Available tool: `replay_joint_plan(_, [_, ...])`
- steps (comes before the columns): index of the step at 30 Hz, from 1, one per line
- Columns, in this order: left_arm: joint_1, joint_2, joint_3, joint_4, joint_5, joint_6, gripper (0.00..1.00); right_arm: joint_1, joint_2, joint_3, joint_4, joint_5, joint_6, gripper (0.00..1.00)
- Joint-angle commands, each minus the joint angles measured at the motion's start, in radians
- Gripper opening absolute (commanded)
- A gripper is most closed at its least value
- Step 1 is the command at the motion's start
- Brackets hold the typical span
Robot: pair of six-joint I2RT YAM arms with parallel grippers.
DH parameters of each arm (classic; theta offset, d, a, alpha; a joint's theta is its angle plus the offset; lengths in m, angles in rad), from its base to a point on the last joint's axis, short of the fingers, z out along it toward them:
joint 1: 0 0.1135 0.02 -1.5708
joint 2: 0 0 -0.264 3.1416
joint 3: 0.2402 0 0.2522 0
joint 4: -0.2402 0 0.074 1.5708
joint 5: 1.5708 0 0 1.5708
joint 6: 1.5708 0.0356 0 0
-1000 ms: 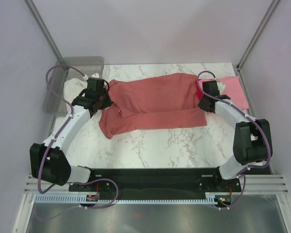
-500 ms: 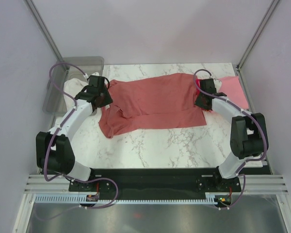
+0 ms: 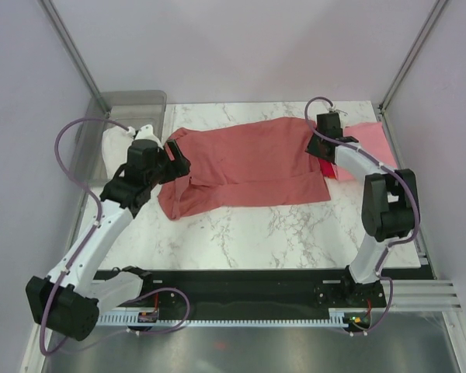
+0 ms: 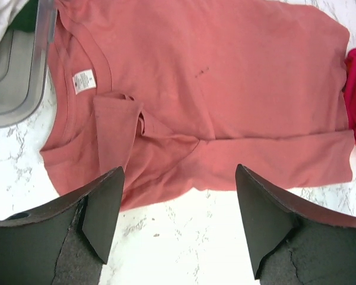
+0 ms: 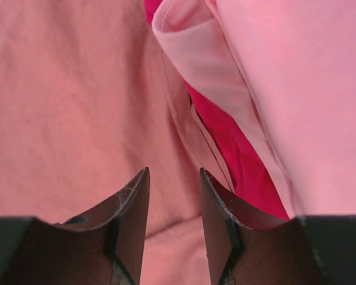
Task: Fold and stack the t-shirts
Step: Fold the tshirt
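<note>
Left gripper (image 4: 178, 172): jaws spread wide, empty, hovering at the collar end of the salmon-red t-shirt (image 3: 248, 163). That shirt lies part-folded across the middle of the marble table (image 3: 295, 225). Right gripper (image 5: 173, 178): jaws parted, pinching nothing, just above the same shirt's hem end.

T-shirts counted: three. The bright red t-shirt (image 5: 237, 154) and the light pink t-shirt (image 3: 373, 144) overlap at the right.

A grey bin (image 3: 132, 101) holding white cloth (image 3: 113, 144) stands far left.

My left gripper (image 4: 179, 171) hangs, jaws wide and empty, above the dusty salmon-red cloth t-shirt (image 4: 225, 89) lying on the white marble table (image 4: 184, 243).
</note>
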Motion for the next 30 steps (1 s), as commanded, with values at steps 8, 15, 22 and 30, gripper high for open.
replay_joint_plan(8, [-0.006, -0.155, -0.157, 0.010, 0.076, -0.026, 0.83, -0.081, 0.221, 0.168, -0.025, 0.025, 0.052, 0.45])
replay_joint_plan(15, [-0.008, -0.149, -0.214, 0.031, 0.080, -0.043, 0.83, -0.142, 0.249, 0.176, -0.033, 0.027, 0.064, 0.55])
replay_joint_plan(22, [-0.008, -0.210, -0.269, 0.045, 0.067, -0.050, 0.84, -0.126, 0.142, 0.138, -0.036, -0.005, 0.023, 0.68])
replay_joint_plan(30, [-0.009, -0.243, -0.345, 0.059, 0.067, -0.060, 0.88, -0.031, -0.111, -0.109, 0.007, -0.035, 0.012, 0.66])
